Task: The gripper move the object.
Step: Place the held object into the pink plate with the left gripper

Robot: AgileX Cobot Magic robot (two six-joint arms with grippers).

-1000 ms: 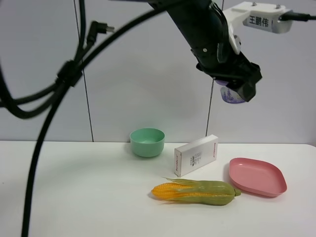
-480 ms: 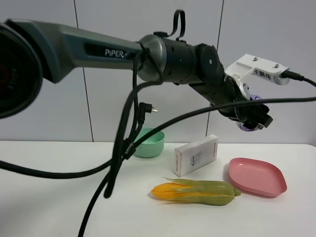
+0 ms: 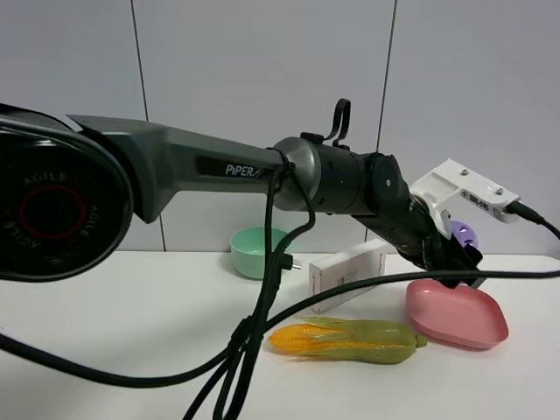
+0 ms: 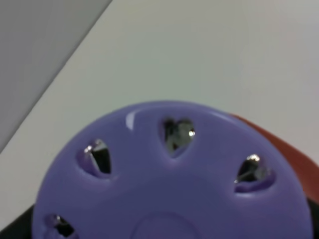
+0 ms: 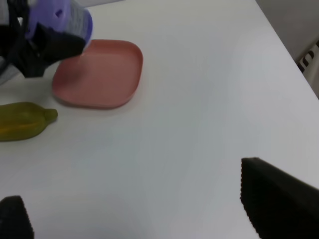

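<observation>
My left gripper [image 3: 458, 255], black jaws with a white labelled block [image 3: 465, 190], reaches across to the right side and is shut on the purple canister [image 3: 465, 234]. It holds the canister tilted, just above the back edge of the pink plate [image 3: 457, 313]. The lilac lid with its holes [image 4: 169, 184] fills the left wrist view. In the right wrist view the canister [image 5: 67, 19] sits in the black jaws over the plate [image 5: 99, 72]. My right gripper [image 5: 144, 214] is open and empty above bare table; it is out of the exterior view.
A mint-green bowl [image 3: 255, 249] stands at the back. A white box [image 3: 346, 276] lies left of the plate, and a corn cob [image 3: 346, 339] lies in front of it. Black cables [image 3: 254, 332] hang across the table's middle and left.
My left arm has swung down with the canister, from high up near the wall to just above the pink plate. The other objects have not moved.
</observation>
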